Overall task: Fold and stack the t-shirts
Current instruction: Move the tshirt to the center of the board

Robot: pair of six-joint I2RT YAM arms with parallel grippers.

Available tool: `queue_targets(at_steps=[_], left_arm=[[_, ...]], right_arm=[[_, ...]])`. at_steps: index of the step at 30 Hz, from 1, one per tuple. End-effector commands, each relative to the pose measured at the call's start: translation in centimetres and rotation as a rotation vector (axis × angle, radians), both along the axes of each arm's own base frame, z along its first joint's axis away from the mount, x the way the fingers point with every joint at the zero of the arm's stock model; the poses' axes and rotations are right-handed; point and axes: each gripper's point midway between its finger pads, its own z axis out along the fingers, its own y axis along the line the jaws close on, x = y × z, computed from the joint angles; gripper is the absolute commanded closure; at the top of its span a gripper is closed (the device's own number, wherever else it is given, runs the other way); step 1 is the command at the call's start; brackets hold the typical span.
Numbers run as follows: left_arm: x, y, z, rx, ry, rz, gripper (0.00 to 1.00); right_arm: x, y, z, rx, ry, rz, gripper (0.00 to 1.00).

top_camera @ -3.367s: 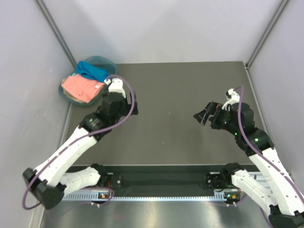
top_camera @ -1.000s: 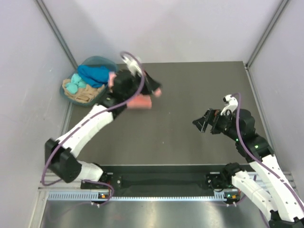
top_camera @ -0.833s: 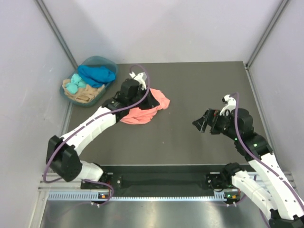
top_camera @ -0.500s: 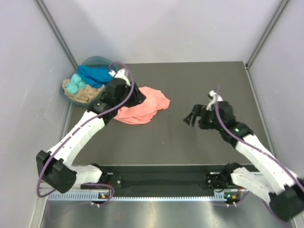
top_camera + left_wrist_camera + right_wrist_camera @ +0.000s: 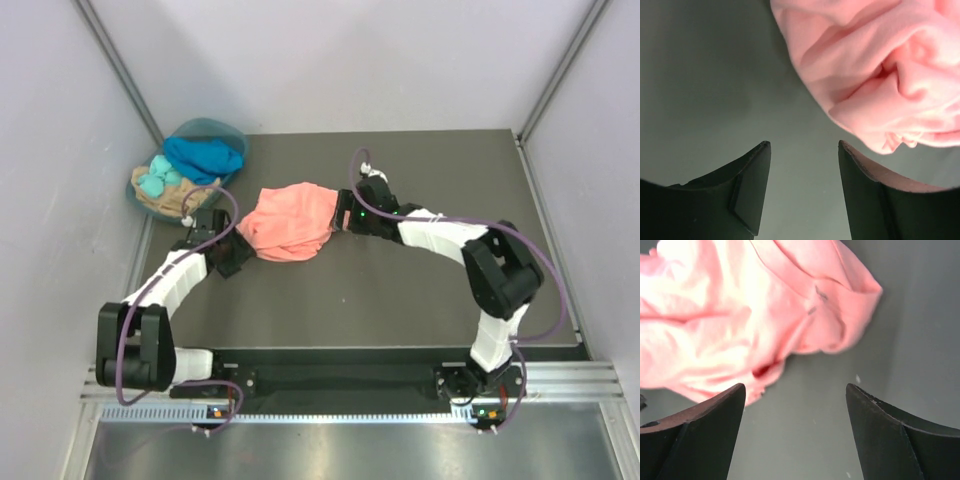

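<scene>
Salmon-pink t-shirt crumpled between left end effector and right end effector; both spread, empty.

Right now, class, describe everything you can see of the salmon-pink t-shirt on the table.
The salmon-pink t-shirt lies crumpled in a heap on the dark table, left of centre. It is soft, matte cloth with deep folds and a seam showing. The left gripper and right gripper stand open beside it; neither grips it.

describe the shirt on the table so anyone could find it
On the dark table, just left of centre, lies a crumpled salmon-pink t-shirt. It is the only shirt outside the round teal basket by the far-left corner.
</scene>
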Motion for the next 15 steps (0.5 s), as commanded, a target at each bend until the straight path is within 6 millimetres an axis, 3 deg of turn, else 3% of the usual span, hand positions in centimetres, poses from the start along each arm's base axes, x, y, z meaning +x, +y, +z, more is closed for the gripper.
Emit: queue_targets(at_steps=[1, 3, 8, 10, 11, 12, 14, 15], left_arm=[[2.0, -0.2, -0.7, -0.018, -0.045, 0.025, 0.39], [3.0, -0.3, -1.5, -0.025, -0.056, 0.036, 0.39], [5.6, -2.3, -2.7, -0.127, -0.093, -0.006, 0.42], [6.5, -2.6, -3.5, -0.139, -0.068, -0.008, 0.5], [6.7, -2.7, -3.7, -0.142, -0.059, -0.006, 0.59], [6.9, -2.8, -3.8, -0.144, -0.055, -0.009, 0.83], [7.7, -3.4, -3.2, -0.17, -0.069, -0.024, 0.98], [8.1, -3.6, -2.6, -0.182, -0.084, -0.031, 1.0]], right_arm=[[2.7, 2.7, 1.2, 0.09, -0.049, -0.011, 0.18], [3.2, 3.0, -0.3, 0.091, -0.023, -0.038, 0.19], [4.4, 4.4, -1.4, 0.103, -0.017, -0.046, 0.25], [4.8, 4.2, -2.1, 0.096, -0.011, -0.069, 0.28], [4.9, 4.1, -2.2, 0.092, -0.014, -0.077, 0.29], [5.1, 4.0, -2.2, 0.087, -0.02, -0.084, 0.31], [5.9, 3.6, -1.2, 0.078, -0.074, -0.079, 0.46], [6.1, 3.3, -0.9, 0.071, -0.095, -0.075, 0.55]])
